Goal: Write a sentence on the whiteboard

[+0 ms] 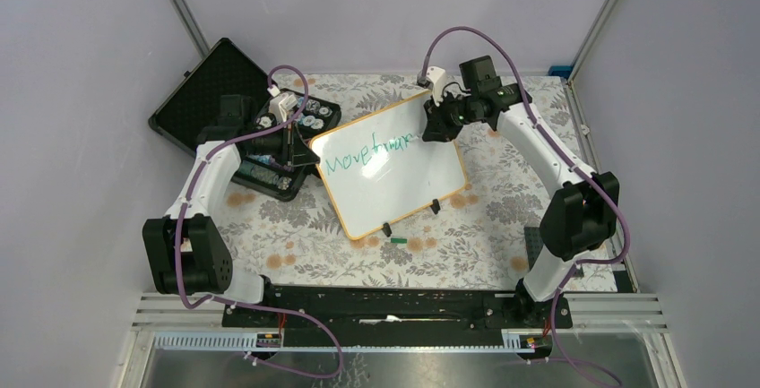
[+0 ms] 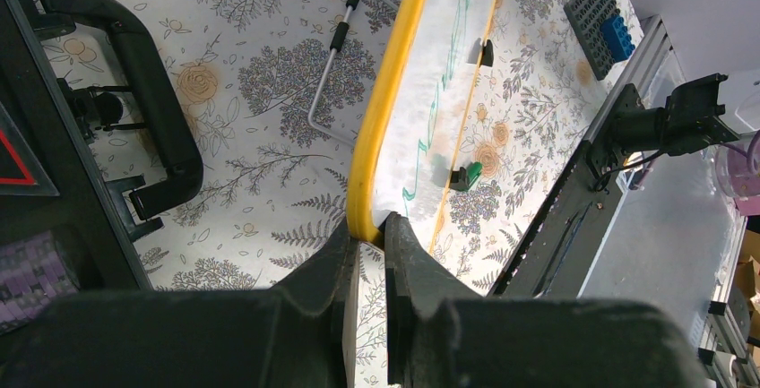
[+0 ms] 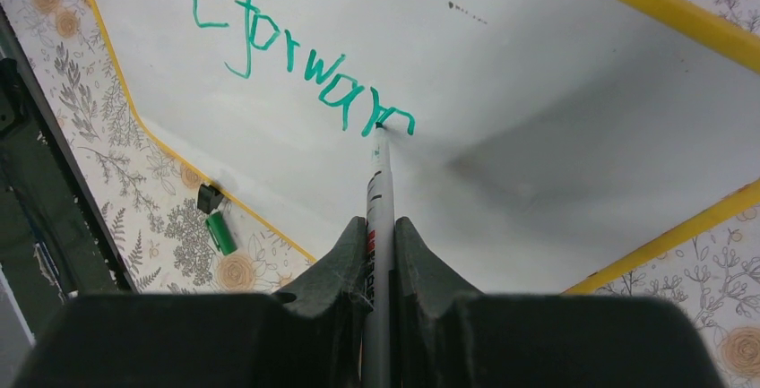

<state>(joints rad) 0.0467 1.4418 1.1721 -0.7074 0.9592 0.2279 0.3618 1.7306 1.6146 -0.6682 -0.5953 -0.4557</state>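
Observation:
The whiteboard point(image 1: 394, 168), white with an orange-yellow rim, lies tilted across the flowered table. Green handwriting point(image 1: 369, 151) on it reads about "Move forwar"; in the right wrist view the letters "ove forwar" point(image 3: 278, 56) show. My right gripper point(image 3: 380, 227) is shut on a white marker point(image 3: 378, 191), whose tip touches the board at the end of the last letter. The left gripper point(image 2: 367, 231) is shut on the board's yellow rim point(image 2: 381, 110) at its left corner. From above, the left gripper point(image 1: 303, 148) and right gripper point(image 1: 436, 124) sit at the board's opposite ends.
A black foam-lined case point(image 1: 235, 115) with small parts lies open at the back left. A green marker cap point(image 1: 397, 240) rests on the table by the board's near edge, beside a black clip foot point(image 1: 386, 228). A thin metal rod point(image 2: 330, 65) lies behind the board.

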